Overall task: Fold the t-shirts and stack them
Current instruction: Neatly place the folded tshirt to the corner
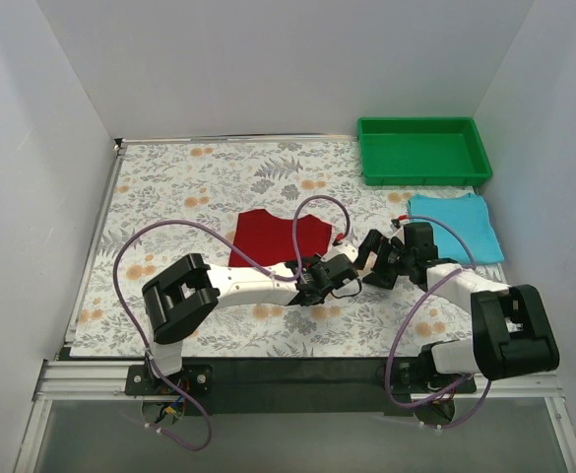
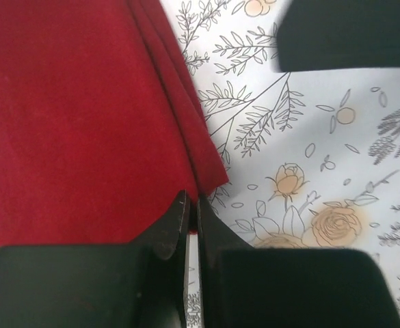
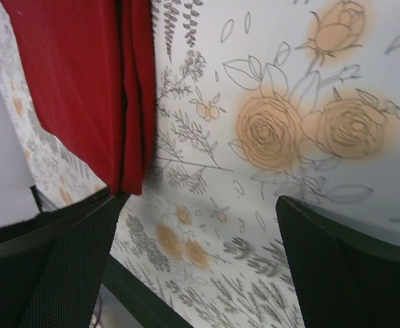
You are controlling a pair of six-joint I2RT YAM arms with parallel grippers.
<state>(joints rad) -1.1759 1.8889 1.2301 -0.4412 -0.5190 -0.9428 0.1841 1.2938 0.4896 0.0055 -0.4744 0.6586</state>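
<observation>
The left claw (image 2: 191, 205) is pinched tight at the near right corner of the red shirt (image 1: 273, 236) — the right claw (image 3: 196, 199) is spread wide just beside it. The red shirt lies in the middle of the worktop (image 1: 189, 177); the folded blue shirt (image 1: 455, 222) sits at the right edge, by the green tray (image 1: 420, 123).

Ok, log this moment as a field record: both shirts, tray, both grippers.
red shirt: lying mid-table on the tablecloth, layered folds along its right edge
blue shirt: folded rectangle, right side, just nearer than the green tray
left gripper: shut at the red shirt's corner; pinch unclear
right gripper: open beside that corner
stack: not yet made
</observation>
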